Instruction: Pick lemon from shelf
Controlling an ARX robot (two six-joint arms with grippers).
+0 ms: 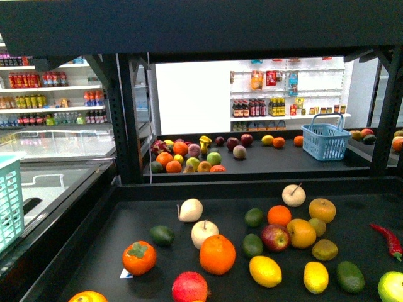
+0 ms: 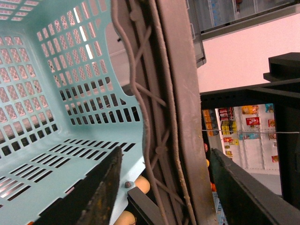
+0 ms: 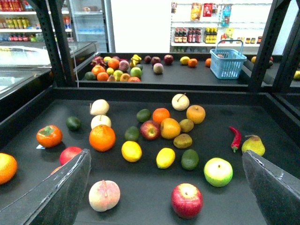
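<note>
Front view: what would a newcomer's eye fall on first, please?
Colourful fruit scattered on the black metal tray shelf, chiefly a large round orange near the front and a bright yellow oval lemon to its right. Behind, a light blue plastic basket stands on the rear tier.

**Front view.** The upper tier of the shelf (image 1: 201,25) is a dark blur running off the top edge. A teal basket (image 1: 9,201) is cut by the left edge. An orange (image 1: 88,296) and a red fruit (image 1: 189,288) are cut by the bottom edge, and a green apple (image 1: 391,286) by the corner. The labels of the far bottles (image 1: 252,108) are too small to read.

**Left wrist view.** Two pale fruits (image 2: 140,183) are half hidden below the basket, and their kind is unclear. The fingers (image 2: 101,197) of the left gripper (image 2: 165,152) run off the bottom edge.

**Right wrist view.** The fingers (image 3: 61,192) of the right gripper (image 3: 165,154) are cut by both lower corners, and one of them partly hides the red fruit.
</note>
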